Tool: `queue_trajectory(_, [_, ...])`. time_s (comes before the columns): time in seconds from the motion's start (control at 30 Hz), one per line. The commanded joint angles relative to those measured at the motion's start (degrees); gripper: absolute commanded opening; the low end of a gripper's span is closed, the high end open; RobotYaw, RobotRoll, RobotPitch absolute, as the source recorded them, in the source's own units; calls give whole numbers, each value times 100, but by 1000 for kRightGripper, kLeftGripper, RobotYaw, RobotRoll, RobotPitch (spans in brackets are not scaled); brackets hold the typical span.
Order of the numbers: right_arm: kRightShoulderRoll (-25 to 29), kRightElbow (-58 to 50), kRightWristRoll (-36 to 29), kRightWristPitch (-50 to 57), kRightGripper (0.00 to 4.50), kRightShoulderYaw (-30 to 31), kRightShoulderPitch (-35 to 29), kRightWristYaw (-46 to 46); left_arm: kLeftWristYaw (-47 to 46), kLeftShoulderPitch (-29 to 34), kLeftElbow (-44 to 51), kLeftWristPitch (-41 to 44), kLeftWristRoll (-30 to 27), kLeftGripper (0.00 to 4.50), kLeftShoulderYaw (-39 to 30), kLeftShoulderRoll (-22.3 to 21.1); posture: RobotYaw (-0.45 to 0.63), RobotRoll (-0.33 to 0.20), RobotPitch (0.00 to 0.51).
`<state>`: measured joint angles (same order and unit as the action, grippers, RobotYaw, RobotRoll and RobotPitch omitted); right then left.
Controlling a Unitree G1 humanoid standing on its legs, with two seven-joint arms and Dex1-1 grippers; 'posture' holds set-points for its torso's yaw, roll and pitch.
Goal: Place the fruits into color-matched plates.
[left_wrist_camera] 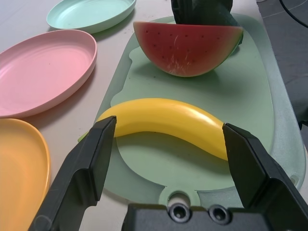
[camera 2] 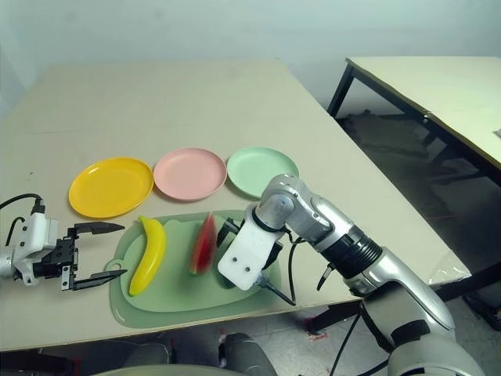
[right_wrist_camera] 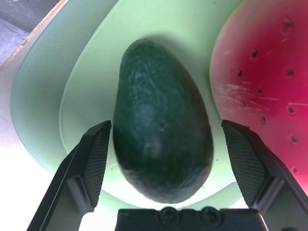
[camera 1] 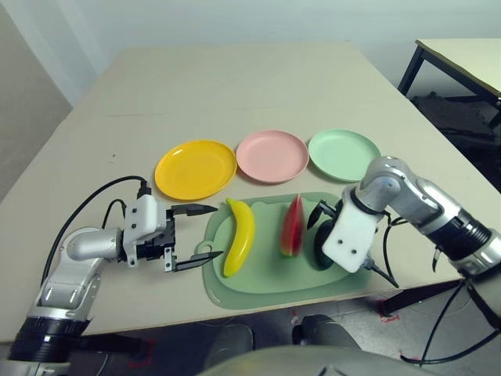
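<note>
On the pale green mat (camera 1: 274,286) lie all 3 fruits, none in a plate yet. Your right gripper (right_wrist_camera: 166,161) points down with its fingers wide on both sides of the avocado (right_wrist_camera: 161,139), not squeezing it. Next, I think, you close and carry it to the mint green plate (camera 1: 344,154). Your left gripper (left_wrist_camera: 168,144) waits wide by the banana (left_wrist_camera: 163,120).

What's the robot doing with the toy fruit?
It's sorting fruit onto same-colored plates. The right gripper is open around the avocado on the green mat. The left gripper waits open beside the banana. The watermelon lies on the mat too. The yellow plate, pink plate and green plate are empty.
</note>
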<state>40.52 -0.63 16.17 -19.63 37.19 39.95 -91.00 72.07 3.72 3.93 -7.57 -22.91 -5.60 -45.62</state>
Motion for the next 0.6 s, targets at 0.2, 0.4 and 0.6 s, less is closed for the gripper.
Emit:
queue_trajectory(0.2, [100, -302, 8, 470, 3052, 39, -158, -146, 24, 19, -42, -62, 46, 4500, 57, 18, 57, 0, 0])
queue_trajectory(0.4, [177, -430, -94, 711, 3052, 47, -169, -150, 62, -27, -52, -65, 23, 4500, 84, 41, 54, 0, 0])
queue_trajectory(0.6, [636, -583, -589, 1186, 3052, 79, 57, -150, 164, -163, 122, 186, -441, 4500, -8, 184, 45, 0, 0])
